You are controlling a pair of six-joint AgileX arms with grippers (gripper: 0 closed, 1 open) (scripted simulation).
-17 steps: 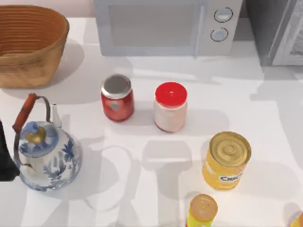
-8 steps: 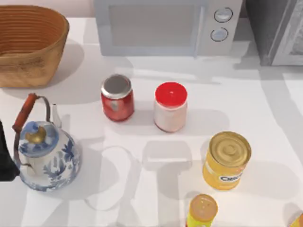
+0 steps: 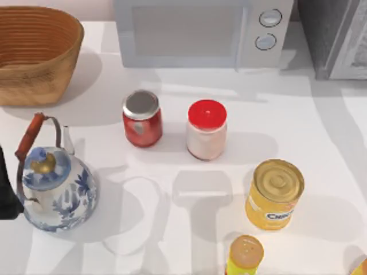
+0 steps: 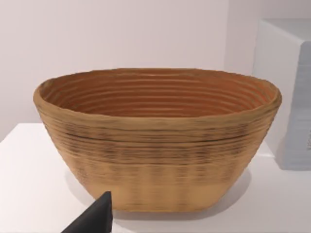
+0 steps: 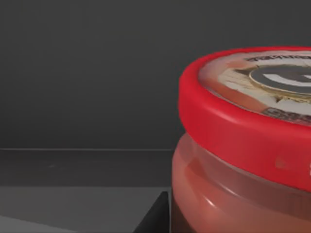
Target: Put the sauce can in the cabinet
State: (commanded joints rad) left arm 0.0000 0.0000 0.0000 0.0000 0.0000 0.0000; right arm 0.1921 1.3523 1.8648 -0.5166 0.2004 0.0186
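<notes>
Bright even light on table (image 3: 321,126); soft shadows; right wrist view dim.

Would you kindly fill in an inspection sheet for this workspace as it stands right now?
Surface: white table, shadowed in places.
Job's things: sauce can close before the right wrist camera, dark grey panels behind it; cabinet at the table's far right corner.
Clutter: basket, microwave, silver-lidded red jar, red-lidded pale jar, yellow can, small orange-topped container, blue-and-white teapot.
Grippers: left arm parked at the left edge; a dark finger shows beside the can.
Cables: nothing seen.
Surroundings: pale wall.
</notes>
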